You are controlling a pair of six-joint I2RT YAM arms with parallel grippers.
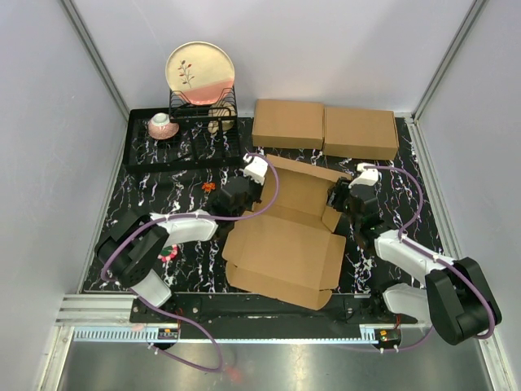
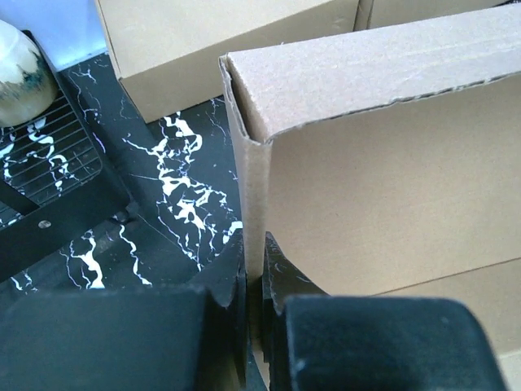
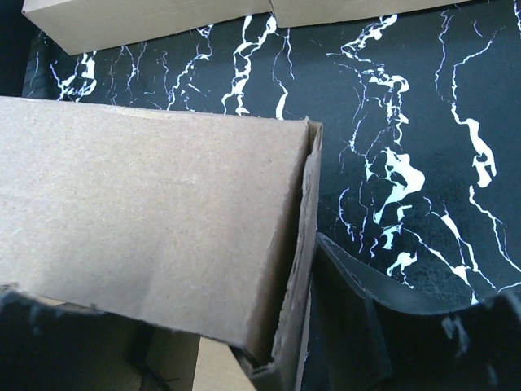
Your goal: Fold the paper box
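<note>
The paper box (image 1: pixel 285 244) is brown corrugated cardboard in the middle of the table, with its side walls raised and a big lid flap lying flat toward the near edge. My left gripper (image 1: pixel 251 194) is at the box's left wall. In the left wrist view the gripper (image 2: pixel 254 254) is shut on that upright wall (image 2: pixel 252 187), with the thin board pinched between both fingers. My right gripper (image 1: pixel 340 202) is at the box's right corner. In the right wrist view it (image 3: pixel 203 277) stands open astride the corner (image 3: pixel 297 244), one finger (image 3: pixel 374 326) outside the wall.
Two flat brown boxes (image 1: pixel 289 122) (image 1: pixel 361 132) lie side by side at the back. A black tray (image 1: pixel 142 155) at back left carries a wire rack (image 1: pixel 203 114) with a plate (image 1: pixel 200 72) and a pink cup (image 1: pixel 163 125). A small orange bit (image 1: pixel 209 186) lies near the left gripper.
</note>
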